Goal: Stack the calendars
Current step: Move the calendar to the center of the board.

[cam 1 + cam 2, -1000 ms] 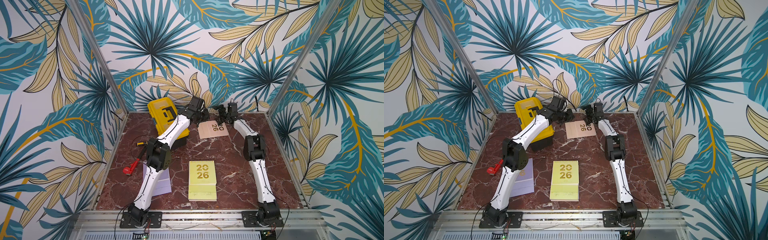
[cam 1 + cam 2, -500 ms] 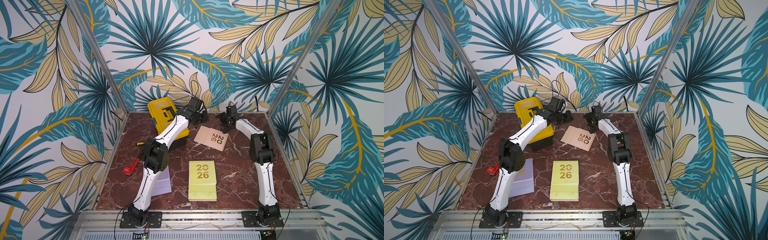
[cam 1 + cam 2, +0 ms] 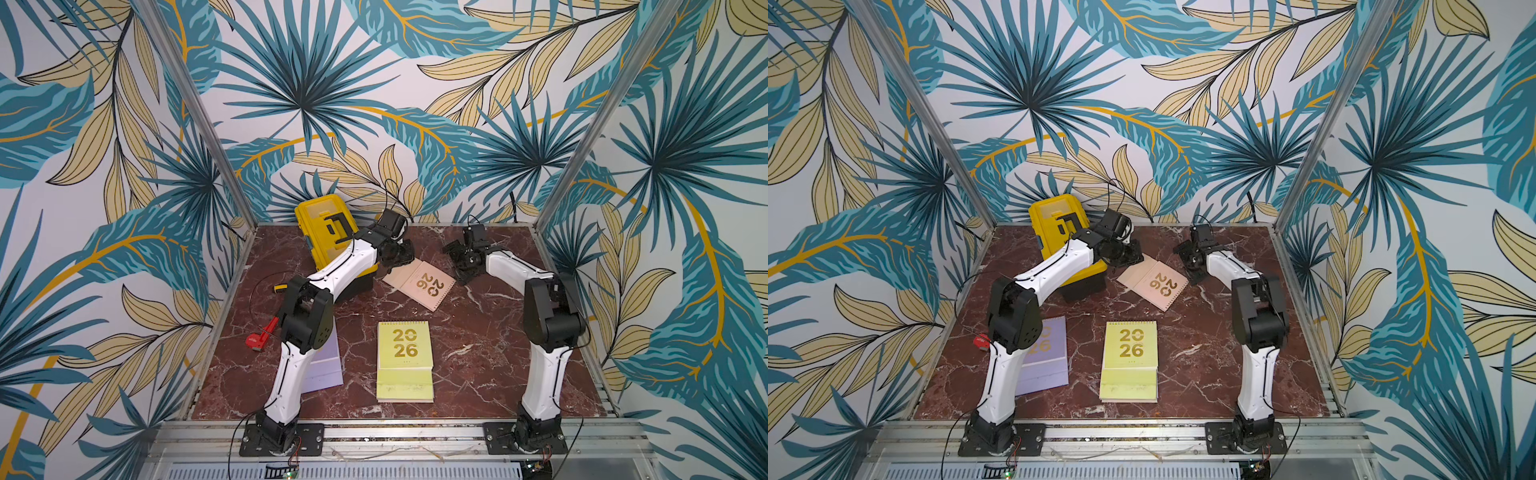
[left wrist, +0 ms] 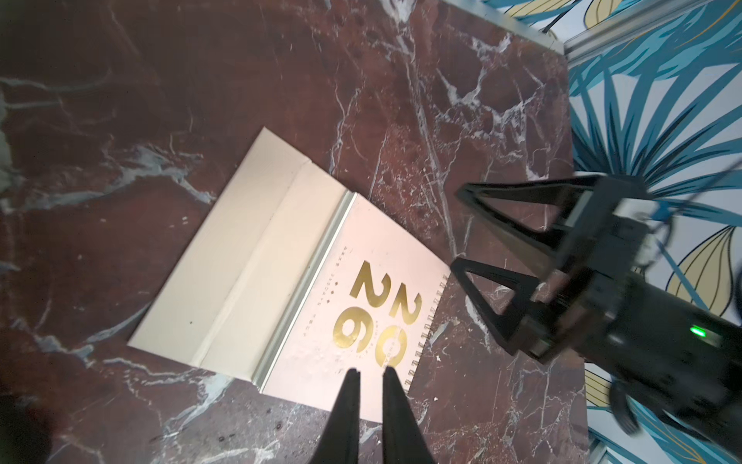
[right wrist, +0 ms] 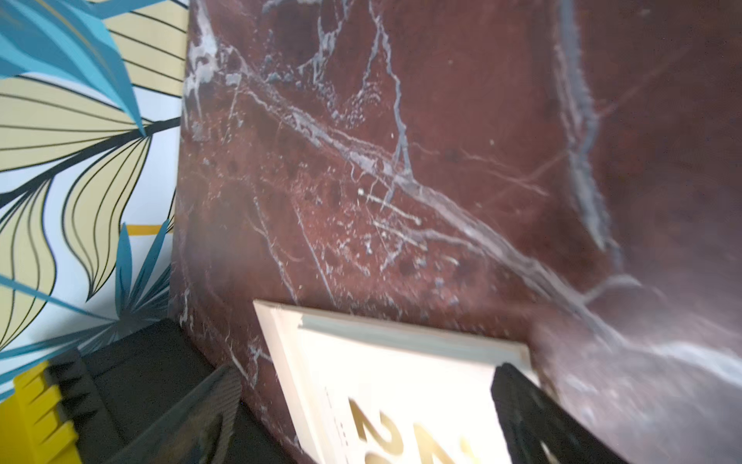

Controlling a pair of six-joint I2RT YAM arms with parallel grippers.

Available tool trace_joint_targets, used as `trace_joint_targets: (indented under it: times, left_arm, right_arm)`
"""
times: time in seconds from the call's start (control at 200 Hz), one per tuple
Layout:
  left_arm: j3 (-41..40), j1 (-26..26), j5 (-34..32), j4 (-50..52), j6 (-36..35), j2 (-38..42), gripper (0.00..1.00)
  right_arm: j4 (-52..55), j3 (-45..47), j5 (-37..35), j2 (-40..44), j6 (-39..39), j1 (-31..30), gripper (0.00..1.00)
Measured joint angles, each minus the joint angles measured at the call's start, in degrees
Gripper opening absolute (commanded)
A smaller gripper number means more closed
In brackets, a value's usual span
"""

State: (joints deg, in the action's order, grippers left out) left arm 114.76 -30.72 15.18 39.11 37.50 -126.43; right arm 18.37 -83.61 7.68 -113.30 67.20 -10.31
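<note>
Stacking looks barely begun. At far left of a top view, a red tool lies near the desk edge. Just right of it the lilac calendar lies flat and alone at lower left, partly hidden by the left arm. The yellow toolbox stands at the back wall. The green calendar lies flat at lower centre. The peach calendar lies askew at the back, one corner just beside the toolbox base.

Three calendars show, each apart from the others. Whether any lie beneath them cannot be told.

In the wrist view, the left fingers are almost closed with nothing between them, poised over the peach cover's edge. The right fingers are spread wide and empty, just off its spiral-bound side.

Room is tight at the back, with the toolbox on one side of the peach calendar and the wall behind it. Bare marble lies open between the peach and green calendars. The widest clear stretch is right of the green one, out to the right arm's base.
</note>
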Motion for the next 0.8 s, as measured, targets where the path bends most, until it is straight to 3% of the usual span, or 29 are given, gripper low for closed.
trace_joint_targets:
  times: [0.135,0.361,0.681,0.801]
  left_arm:
    - [-0.04,-0.48,-1.09,-0.07,-0.2,0.0,0.14]
    - [0.81,-1.55,-4.83,0.85,-1.53,-0.48,0.15]
    - [13.14,-3.87,-15.19,8.07,-6.51,-10.27,0.15]
    - [13.99,-4.02,-17.77,10.03,-7.85,-13.09,0.15]
  right_arm:
    - [-1.6,4.74,1.4,6.21,0.35,-1.81,0.99]
    - [4.26,4.96,-0.7,5.77,-5.22,-3.82,0.99]
    - [9.05,8.9,-3.82,6.51,-10.43,-2.8,0.99]
    - [9.11,10.73,-3.74,7.5,-10.91,-2.03,0.99]
